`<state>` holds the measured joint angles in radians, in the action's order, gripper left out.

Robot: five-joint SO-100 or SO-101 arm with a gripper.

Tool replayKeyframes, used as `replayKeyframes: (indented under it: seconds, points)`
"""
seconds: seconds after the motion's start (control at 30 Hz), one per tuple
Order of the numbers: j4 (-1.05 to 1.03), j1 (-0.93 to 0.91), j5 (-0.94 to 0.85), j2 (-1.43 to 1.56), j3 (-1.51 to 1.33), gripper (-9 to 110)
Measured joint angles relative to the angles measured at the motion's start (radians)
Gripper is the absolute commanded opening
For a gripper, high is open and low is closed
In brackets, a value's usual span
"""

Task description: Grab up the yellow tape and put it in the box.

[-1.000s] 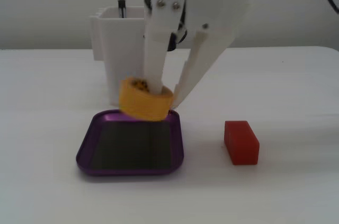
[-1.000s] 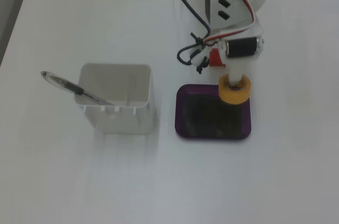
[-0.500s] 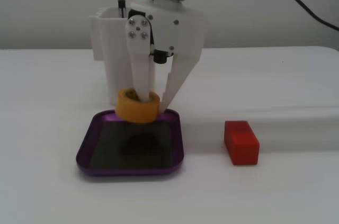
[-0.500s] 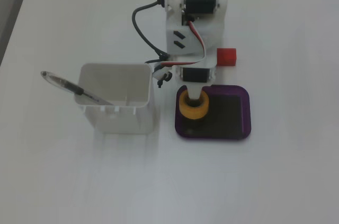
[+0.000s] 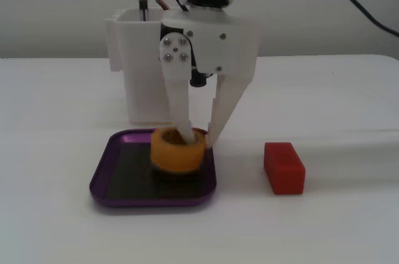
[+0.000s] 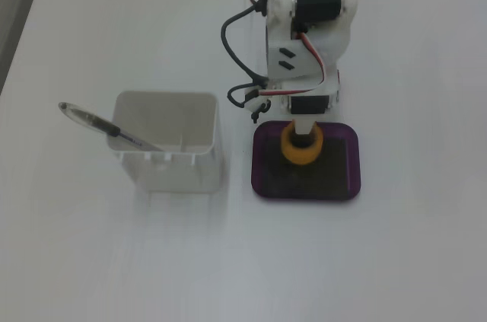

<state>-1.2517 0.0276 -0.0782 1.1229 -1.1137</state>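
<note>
The yellow tape is a small yellow-orange roll over the back right part of the box, a shallow purple tray with a dark bottom. My gripper comes down from above. One finger is inside the roll's hole and the other is outside its right wall, pinching that wall. The roll is at or just above the tray floor. In the fixed view from above, the tape lies in the upper middle of the tray under my gripper.
A tall white plastic container stands right behind the tray and holds a pen; in the fixed view from above the container is left of the tray. A red block lies on the white table right of the tray.
</note>
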Motion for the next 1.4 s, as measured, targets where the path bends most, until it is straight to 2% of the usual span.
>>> replayKeyframes:
  seconds: [0.17, 0.4, 0.63, 0.87, 1.13, 1.4]
  points:
    - [-0.058, -0.011, 0.0, 0.0, 0.008, 19]
    - [-0.158, -0.005, 0.0, 0.025, 0.08, 21]
    - [-0.318, -0.009, 0.0, 0.258, 0.232, 21]
    - [-0.425, -0.011, 0.0, 0.551, 0.221, 21]
    - [-0.394, -0.012, 0.0, 0.894, -0.207, 21]
    - [-0.112, -0.02, 0.0, 1.22, -0.847, 21]
